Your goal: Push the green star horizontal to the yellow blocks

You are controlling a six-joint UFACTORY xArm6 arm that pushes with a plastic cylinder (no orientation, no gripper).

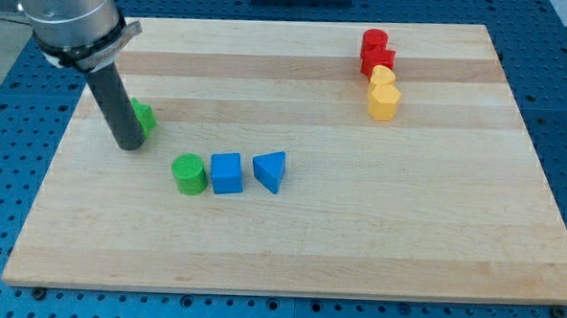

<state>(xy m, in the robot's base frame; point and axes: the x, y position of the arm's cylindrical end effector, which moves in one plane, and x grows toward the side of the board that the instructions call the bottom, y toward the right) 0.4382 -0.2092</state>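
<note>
The green star [143, 118] lies near the board's left side, mostly hidden behind my rod. My tip [130, 146] rests on the board just below and left of it, touching or nearly touching it. Two yellow blocks sit at the upper right: a yellow heart-like block [382, 77] and a yellow pentagon-like block [383, 101] right below it. They are far to the view's right of the star and slightly higher.
Two red blocks [375, 50] stand stacked in line above the yellow ones. A green cylinder [189, 173], a blue cube [226, 172] and a blue triangle [271, 170] form a row below and right of my tip. The wooden board [289, 246] ends near the star's left.
</note>
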